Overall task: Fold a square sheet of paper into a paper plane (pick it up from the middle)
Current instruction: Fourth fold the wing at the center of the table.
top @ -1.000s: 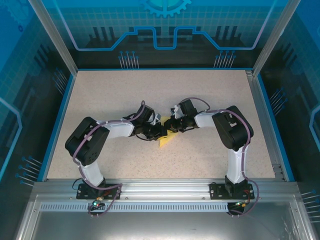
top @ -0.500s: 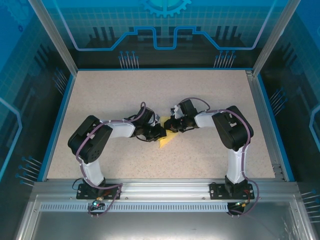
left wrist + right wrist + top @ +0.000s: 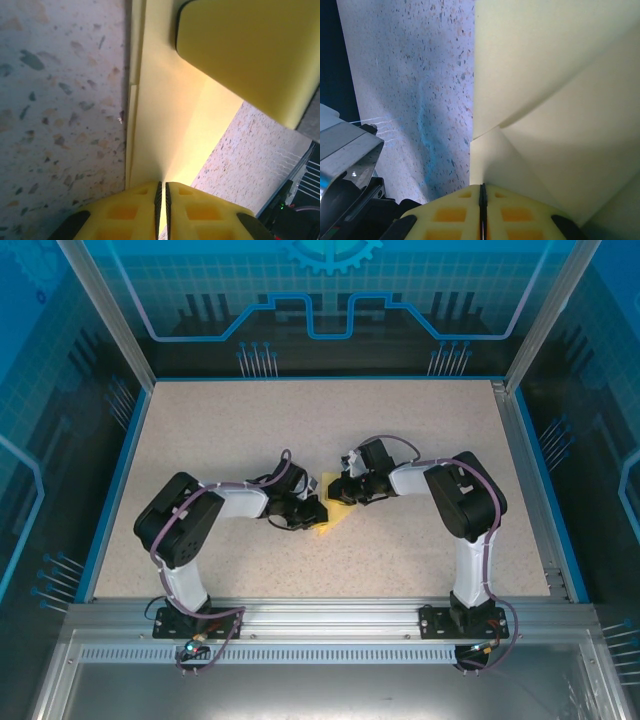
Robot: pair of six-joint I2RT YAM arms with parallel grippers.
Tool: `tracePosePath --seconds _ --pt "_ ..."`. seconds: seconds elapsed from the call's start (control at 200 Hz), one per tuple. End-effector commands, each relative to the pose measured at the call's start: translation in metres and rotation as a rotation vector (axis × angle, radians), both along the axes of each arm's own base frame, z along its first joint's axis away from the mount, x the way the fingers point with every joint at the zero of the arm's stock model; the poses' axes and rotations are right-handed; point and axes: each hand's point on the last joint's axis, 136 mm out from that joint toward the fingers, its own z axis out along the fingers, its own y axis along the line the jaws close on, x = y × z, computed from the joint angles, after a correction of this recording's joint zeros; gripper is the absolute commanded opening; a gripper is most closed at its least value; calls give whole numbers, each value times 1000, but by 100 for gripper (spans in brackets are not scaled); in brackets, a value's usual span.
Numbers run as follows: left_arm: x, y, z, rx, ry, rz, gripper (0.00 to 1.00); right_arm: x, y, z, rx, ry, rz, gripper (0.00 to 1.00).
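Left arm [image 3: 185, 525]: you see it in the left half of the top view, reaching right toward the frame centre.
Left gripper [image 3: 314, 512]: it sits just left of centre. In the left wrist view its pads [image 3: 125, 212] meet at the bottom edge with only a hairline slit, pressing on top of the near end of the paper sheet.
Paper sheet [image 3: 165, 130]: pale yellow and folded into layers, it lies mid-table between the two grippers and touches both.
Long axis: in the left wrist view it runs from bottom centre to the top edge. The left edge is straight and near vertical, the right edge slants, so the band widens upward.
Pointing: in the top view a yellow corner pokes toward the lower left below the grippers. You cannot tell whether that is a nose.
Further yellow pad [image 3: 245, 50]: it lies over the sheet at the upper right of the left wrist view.
Right gripper [image 3: 342, 490]: it sits just right of centre. In the right wrist view its pads are pinched on the paper at the bottom edge, and creased layers fan up and right.
Table [image 3: 430, 430]: speckled beige.
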Motion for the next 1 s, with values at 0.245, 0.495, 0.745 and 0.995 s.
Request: tracePosePath --seconds 0.245,0.495,0.745,0.995 --pt "-63 23 -17 107 181 -142 15 -37 -40 -67 -223 163 -39 10" --pt "-84 32 -17 123 215 -174 17 -38 -40 -69 -224 168 -37 10" --pt "-89 29 -13 124 216 -214 17 -39 -39 -69 -225 170 -39 11" --pt "-60 35 19 144 42 -92 19 -39 -40 -69 -228 168 -35 11"
